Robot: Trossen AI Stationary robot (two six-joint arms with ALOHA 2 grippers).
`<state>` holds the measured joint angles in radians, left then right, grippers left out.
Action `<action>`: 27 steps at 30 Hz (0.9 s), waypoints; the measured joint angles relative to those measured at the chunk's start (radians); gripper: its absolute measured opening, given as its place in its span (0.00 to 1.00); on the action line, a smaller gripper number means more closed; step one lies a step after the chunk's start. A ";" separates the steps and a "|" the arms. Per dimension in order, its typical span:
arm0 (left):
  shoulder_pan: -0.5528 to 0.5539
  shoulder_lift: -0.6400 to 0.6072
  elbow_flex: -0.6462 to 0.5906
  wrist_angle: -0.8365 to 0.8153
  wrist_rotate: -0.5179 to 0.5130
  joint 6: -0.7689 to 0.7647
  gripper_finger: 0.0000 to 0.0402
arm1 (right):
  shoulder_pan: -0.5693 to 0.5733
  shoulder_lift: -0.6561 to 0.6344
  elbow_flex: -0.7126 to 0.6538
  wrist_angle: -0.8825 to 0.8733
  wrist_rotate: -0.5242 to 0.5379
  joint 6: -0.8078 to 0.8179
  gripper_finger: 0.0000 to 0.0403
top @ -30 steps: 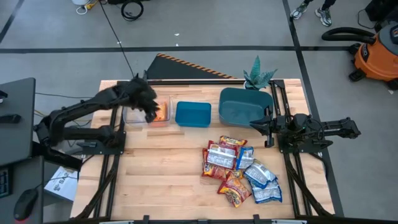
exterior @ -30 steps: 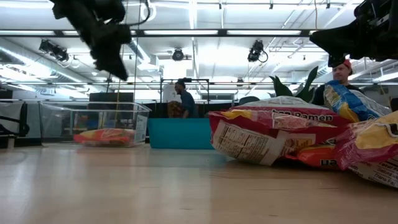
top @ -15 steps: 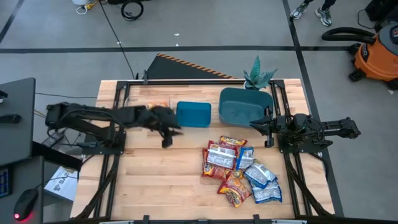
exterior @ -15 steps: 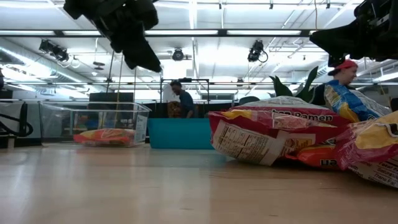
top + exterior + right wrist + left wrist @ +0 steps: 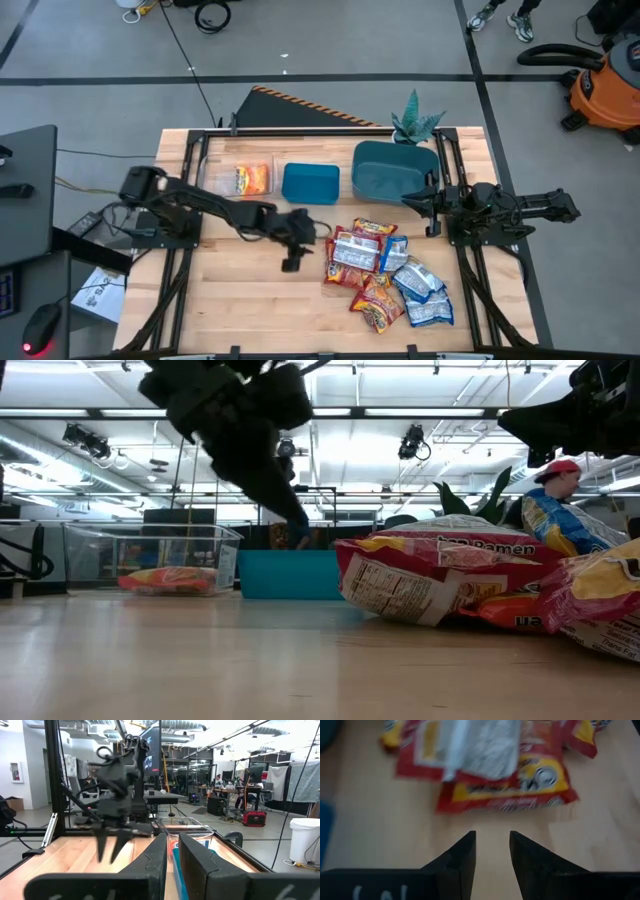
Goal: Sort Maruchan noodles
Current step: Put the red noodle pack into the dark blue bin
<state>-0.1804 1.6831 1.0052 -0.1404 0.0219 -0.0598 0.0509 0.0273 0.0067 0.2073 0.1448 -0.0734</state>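
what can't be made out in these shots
- Left gripper, high view: too small to read finger spacing.
- Red ramen packet, left wrist view: motion blur hides its print.
- Packet pile, low view: front packets hide the rest; right edge cuts it off.

bare wood table [image 5: 240,290] lies open left of the ramen packet pile [image 5: 385,270]; the blue bin [image 5: 310,183] and teal bin [image 5: 392,172] block the far edge.
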 joint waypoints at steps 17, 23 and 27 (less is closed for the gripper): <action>-0.203 0.252 0.299 -0.069 -0.374 0.253 0.31 | 0.000 0.000 0.000 0.008 0.000 0.000 0.14; -0.219 0.248 0.299 -0.104 -0.408 0.229 0.31 | 0.000 0.000 0.000 0.009 0.000 0.000 0.14; -0.253 0.248 0.299 -0.157 -0.395 0.230 0.31 | 0.000 0.000 0.000 0.009 0.000 0.000 0.14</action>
<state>-0.4338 1.9308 1.3037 -0.2972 -0.3727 0.1698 0.0509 0.0277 0.0067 0.2161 0.1452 -0.0734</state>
